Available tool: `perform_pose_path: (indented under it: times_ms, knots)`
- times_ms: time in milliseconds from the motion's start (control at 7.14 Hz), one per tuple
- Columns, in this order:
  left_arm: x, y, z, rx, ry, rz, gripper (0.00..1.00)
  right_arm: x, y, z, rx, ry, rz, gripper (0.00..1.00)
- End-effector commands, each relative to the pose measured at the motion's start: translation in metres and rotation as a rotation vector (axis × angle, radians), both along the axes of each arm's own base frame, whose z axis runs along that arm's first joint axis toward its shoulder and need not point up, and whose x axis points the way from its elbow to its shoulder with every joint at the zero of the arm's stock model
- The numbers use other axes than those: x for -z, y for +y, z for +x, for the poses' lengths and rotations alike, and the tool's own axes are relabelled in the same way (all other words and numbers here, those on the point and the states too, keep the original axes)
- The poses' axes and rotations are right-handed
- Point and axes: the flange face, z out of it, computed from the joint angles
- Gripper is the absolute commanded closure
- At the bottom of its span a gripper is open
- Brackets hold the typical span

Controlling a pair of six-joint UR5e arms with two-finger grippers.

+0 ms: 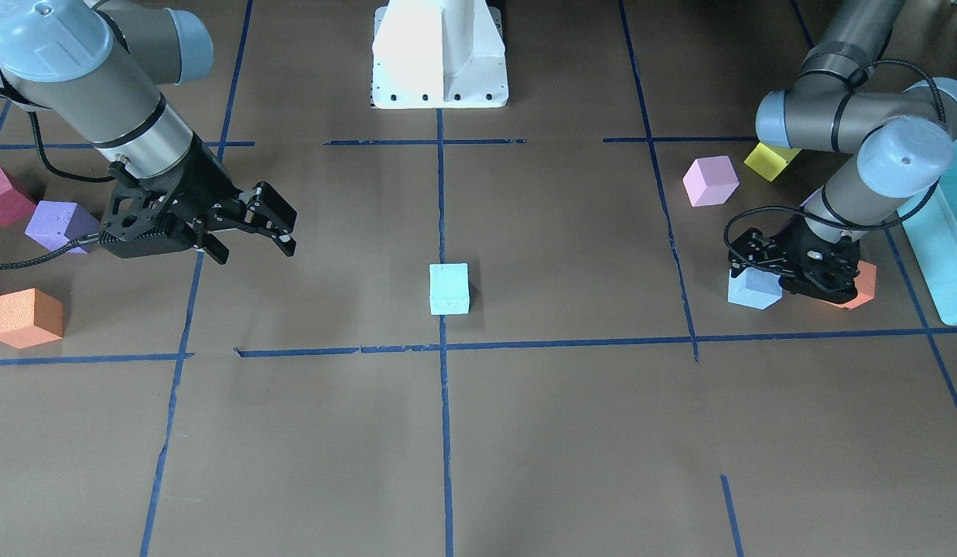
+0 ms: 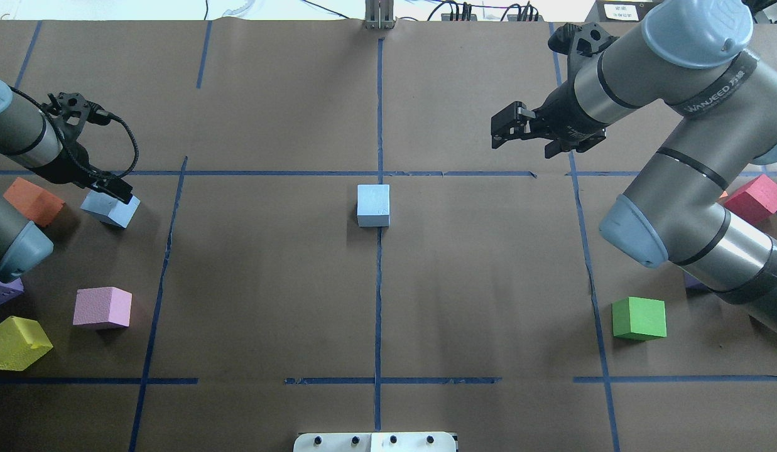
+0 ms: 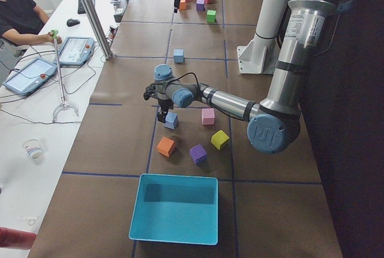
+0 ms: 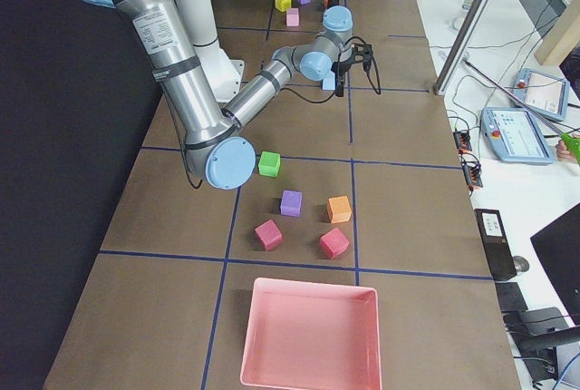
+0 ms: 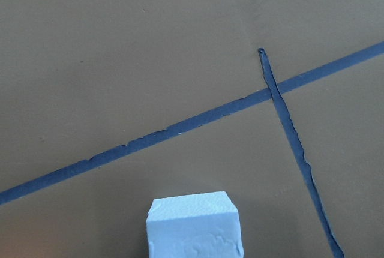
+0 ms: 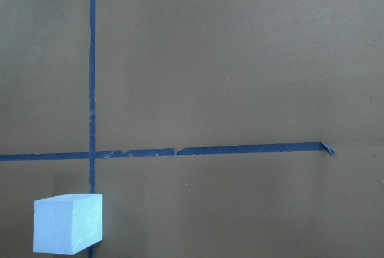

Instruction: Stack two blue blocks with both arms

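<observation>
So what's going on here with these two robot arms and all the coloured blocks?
It's a block-stacking job, not far along. The left claw is down at one blue block on the robot's left side, next to an orange block; whether it has gripped it is unclear. The other blue block sits alone on the centre tape line. The right claw hangs open above the table, holding nothing. Nothing is stacked yet.

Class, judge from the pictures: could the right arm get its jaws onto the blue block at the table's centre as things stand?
Probably yes: the right gripper, jaws open, hangs near the centre blue block; only bare paper lies between them, no cube close by.
</observation>
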Motion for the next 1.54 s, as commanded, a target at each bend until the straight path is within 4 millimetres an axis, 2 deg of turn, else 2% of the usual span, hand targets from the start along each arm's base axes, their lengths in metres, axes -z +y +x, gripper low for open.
perform_pose_path:
  times_ms: [0,420,560,840,980,1120,1400]
  knots:
    - [-0.009,0.005,0.011,-0.014,-0.014,-0.014,0.0,-0.003,0.002,-0.005,0.009,0.004,-0.004,0.0]
    - [-0.017,0.009,0.021,-0.031,-0.021,-0.028,0.0,-0.007,0.004,-0.009,0.016,0.008,-0.009,0.0]
    - [-0.019,0.013,0.026,-0.041,-0.024,-0.03,0.1,-0.008,0.004,-0.011,0.017,0.01,-0.008,0.0]
    - [-0.015,0.012,0.027,-0.039,-0.02,-0.029,0.61,-0.01,0.005,-0.012,0.019,0.013,-0.01,0.0]
    - [0.0,0.009,0.03,0.008,-0.002,-0.051,0.89,-0.01,0.007,-0.017,0.019,0.019,-0.005,0.0]
    - [0.045,0.001,0.035,0.058,0.047,-0.046,0.93,-0.01,0.006,-0.014,0.015,0.018,-0.002,0.0]
    - [0.14,-0.013,0.051,0.124,0.153,-0.021,0.93,-0.029,0.005,0.02,-0.016,0.029,-0.014,0.0]
